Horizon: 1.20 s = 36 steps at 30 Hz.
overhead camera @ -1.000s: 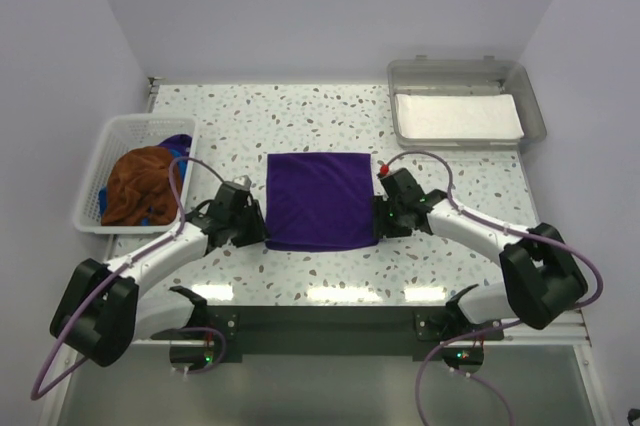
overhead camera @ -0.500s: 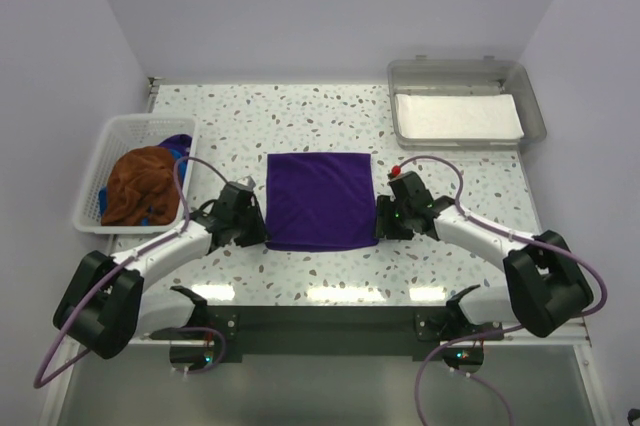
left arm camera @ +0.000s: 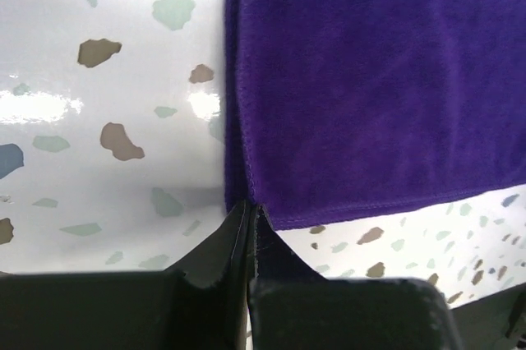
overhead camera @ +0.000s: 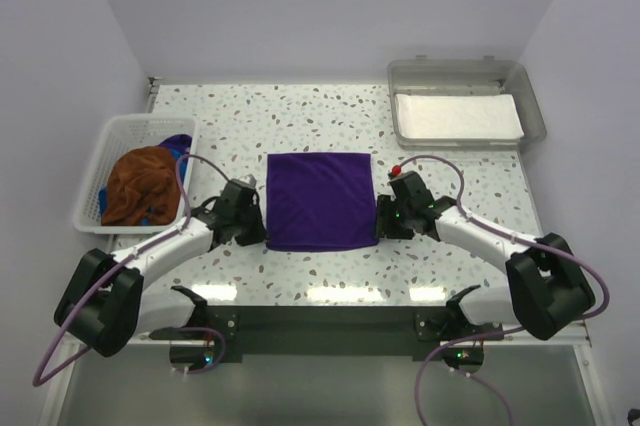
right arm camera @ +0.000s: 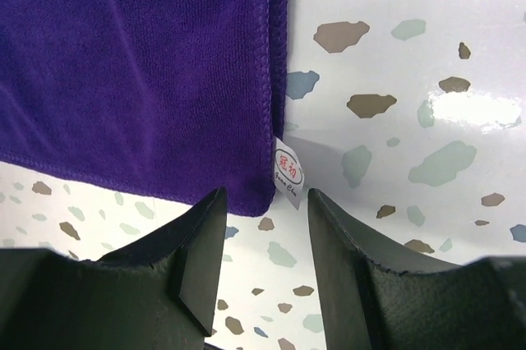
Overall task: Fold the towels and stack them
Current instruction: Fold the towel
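Note:
A deep purple towel [overhead camera: 320,199] lies flat as a folded rectangle in the middle of the table. My left gripper [overhead camera: 264,234] sits at its near left corner. In the left wrist view the jaws are pressed together at that corner [left arm camera: 251,206] of the purple towel [left arm camera: 370,79], pinching its edge. My right gripper [overhead camera: 379,230] is at the near right corner. There it stands open [right arm camera: 265,202], its fingers on either side of the towel's [right arm camera: 140,62] corner and white label [right arm camera: 288,171]. A rust-brown towel [overhead camera: 135,186] and a bit of purple cloth [overhead camera: 177,142] lie in the basket.
The white basket [overhead camera: 108,136] stands at the left edge of the table. A grey tray [overhead camera: 535,111] lined with a flat white sheet [overhead camera: 458,116] stands at the back right. Speckled tabletop [overhead camera: 300,116] lies between them, and walls close in on three sides.
My left gripper has closed at the towel's near left corner. That gripper has shifted slightly toward the towel's near corner. The towel itself has not moved.

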### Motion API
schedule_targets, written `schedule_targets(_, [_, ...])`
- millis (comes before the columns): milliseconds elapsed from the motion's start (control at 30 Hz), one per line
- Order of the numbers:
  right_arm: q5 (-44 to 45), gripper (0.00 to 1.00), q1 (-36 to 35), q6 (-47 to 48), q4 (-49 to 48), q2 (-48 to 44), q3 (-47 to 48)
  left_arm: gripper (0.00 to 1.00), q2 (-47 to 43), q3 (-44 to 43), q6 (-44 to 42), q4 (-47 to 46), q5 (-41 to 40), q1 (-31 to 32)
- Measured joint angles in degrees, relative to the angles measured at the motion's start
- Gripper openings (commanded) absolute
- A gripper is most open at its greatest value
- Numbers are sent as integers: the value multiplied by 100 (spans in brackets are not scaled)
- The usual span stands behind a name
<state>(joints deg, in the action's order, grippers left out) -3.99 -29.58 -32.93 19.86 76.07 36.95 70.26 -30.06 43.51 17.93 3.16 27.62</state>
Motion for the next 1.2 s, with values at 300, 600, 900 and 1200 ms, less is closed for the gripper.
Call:
schedule_targets(300, [70, 48, -2, 120, 122, -249, 66, 0, -415, -603, 260, 586, -24, 385])
schedule_targets(600, [107, 38, -2, 216, 160, -264, 66, 0, -568, 260, 647, 763, -74, 542])
schedule_targets(900, [-133, 32, 0, 203, 151, -251, 63, 0, -256, 175, 651, 647, -136, 542])
schedule_targets(1200, [-319, 31, -2, 155, 149, 20, 50, 0, -260, 175, 645, 645, -151, 542])
